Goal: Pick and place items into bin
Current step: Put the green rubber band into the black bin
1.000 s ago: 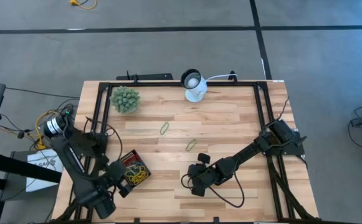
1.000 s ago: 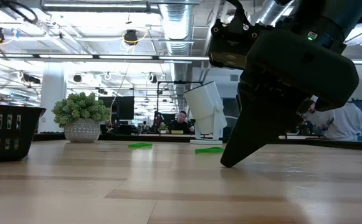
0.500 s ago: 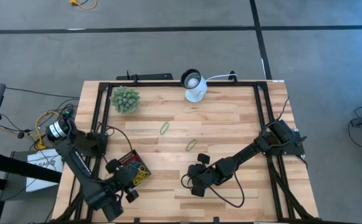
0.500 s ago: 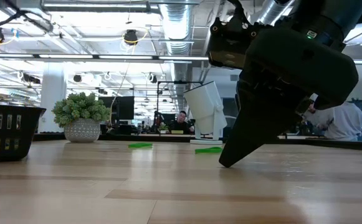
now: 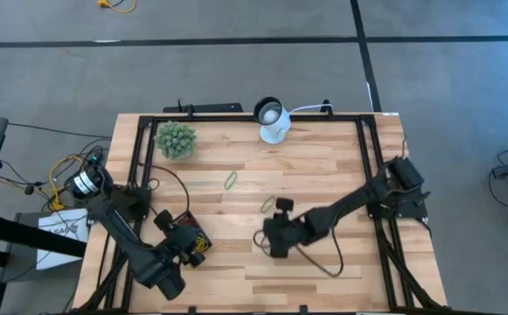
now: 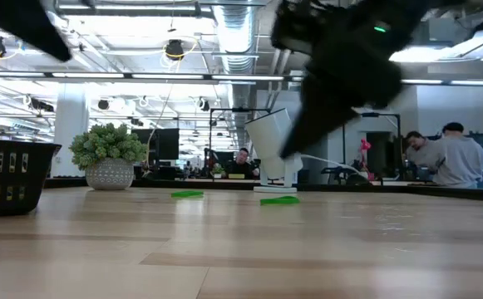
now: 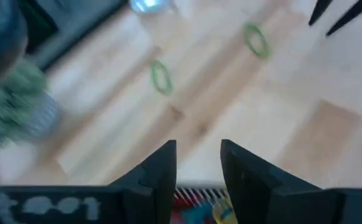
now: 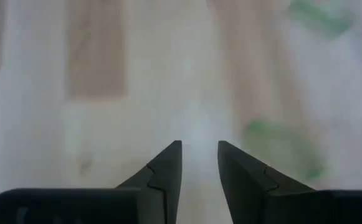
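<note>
**Bin part-filled, two green loops left**

High view: bin (image 5: 191, 242) at the desk's (image 5: 323, 166) front left holds yellow and red loops; left tool (image 5: 180, 247) is over it, state unclear here. Two green loops (image 5: 231, 181) (image 5: 268, 204) lie mid-desk, well apart from plant (image 5: 176, 139) and lamp (image 5: 272, 121). Right tool (image 5: 274, 241) is near the second loop, open desk all round.

Low view: both loops flat, none gripped.

Left wrist: fingers (image 7: 162, 171) slightly parted, empty, bin contents just below.

Right wrist: fingers (image 8: 168, 165) slightly parted, empty, a green loop (image 8: 283, 148) just beside.
</note>
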`<state>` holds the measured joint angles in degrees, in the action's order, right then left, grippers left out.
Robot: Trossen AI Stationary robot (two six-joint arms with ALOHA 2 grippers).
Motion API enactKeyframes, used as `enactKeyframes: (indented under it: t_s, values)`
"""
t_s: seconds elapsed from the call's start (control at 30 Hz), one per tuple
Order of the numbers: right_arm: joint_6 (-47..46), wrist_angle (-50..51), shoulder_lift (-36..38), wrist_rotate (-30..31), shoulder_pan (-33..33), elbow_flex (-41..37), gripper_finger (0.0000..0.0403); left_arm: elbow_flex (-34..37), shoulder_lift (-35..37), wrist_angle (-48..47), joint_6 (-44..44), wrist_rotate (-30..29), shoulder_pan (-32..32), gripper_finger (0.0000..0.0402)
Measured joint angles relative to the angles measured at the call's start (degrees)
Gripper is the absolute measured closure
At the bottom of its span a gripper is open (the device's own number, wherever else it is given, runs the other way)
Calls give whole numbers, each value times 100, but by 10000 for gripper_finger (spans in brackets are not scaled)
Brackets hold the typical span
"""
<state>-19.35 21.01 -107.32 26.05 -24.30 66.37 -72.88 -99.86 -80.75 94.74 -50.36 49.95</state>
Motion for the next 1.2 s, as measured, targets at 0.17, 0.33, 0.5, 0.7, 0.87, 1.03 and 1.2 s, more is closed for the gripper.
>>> enactKeyframes:
  t_s: [0.17,0.33,0.5,0.7,0.87,1.03,1.2]
  values:
    - [1441,-8,251,-813,756,-1,305,-48,1,-278,281,-438,-467,285]
    - [2037,-119,156,-2927,1750,-204,305,-46,3,-380,195,-461,-943,285]
    - [1710,-197,-126,-3028,2171,-310,305,-44,3,-440,-274,-696,-1190,285]
    - [1985,-567,-242,-3005,2092,-290,305,4,-6,-518,-310,-698,-1294,285]
    - [1984,-721,-312,-2916,1974,-299,305,2,-19,-474,-235,-674,-1276,285]
    - [1842,-860,-480,-2890,1793,-294,305,2,-25,-344,-212,-604,-1259,285]
    - [1746,-986,-597,-2717,1675,-287,323,2,-30,-259,-214,-591,-1261,285]
